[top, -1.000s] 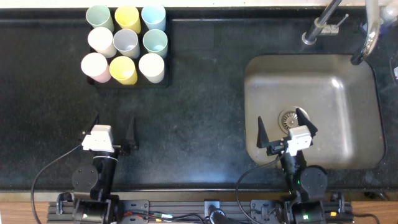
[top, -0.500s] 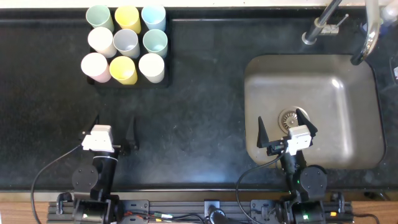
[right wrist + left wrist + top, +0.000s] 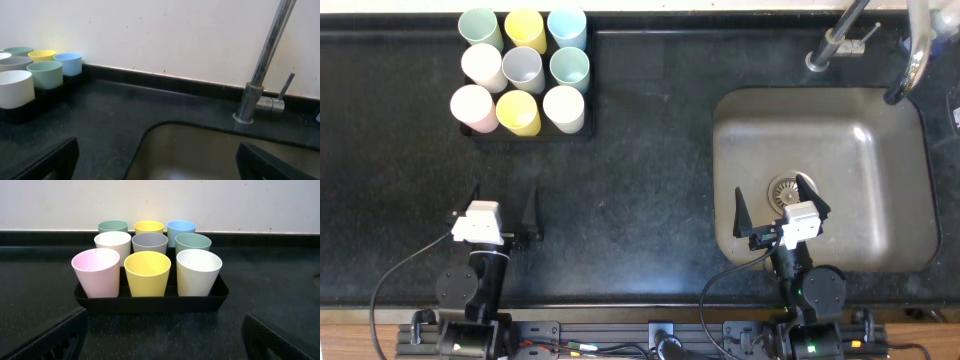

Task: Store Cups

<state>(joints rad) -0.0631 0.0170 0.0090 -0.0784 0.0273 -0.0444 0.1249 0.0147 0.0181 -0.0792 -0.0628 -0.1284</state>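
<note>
Several pastel cups stand upright in three rows in a black tray (image 3: 588,122) at the back left of the dark counter; in the left wrist view the tray (image 3: 150,303) holds a pink cup (image 3: 96,272), a yellow cup (image 3: 147,273) and a white cup (image 3: 198,272) in its nearest row. My left gripper (image 3: 503,210) stands open near the front left of the counter, well short of the tray, with nothing between its fingers. My right gripper (image 3: 772,205) is open over the near part of the sink (image 3: 850,120), also holding nothing.
A steel sink with a drain (image 3: 783,189) takes up the right side. A faucet (image 3: 832,40) rises behind it, seen as a faucet (image 3: 262,65) against the white wall in the right wrist view. Bare dark counter (image 3: 640,170) lies between tray and sink.
</note>
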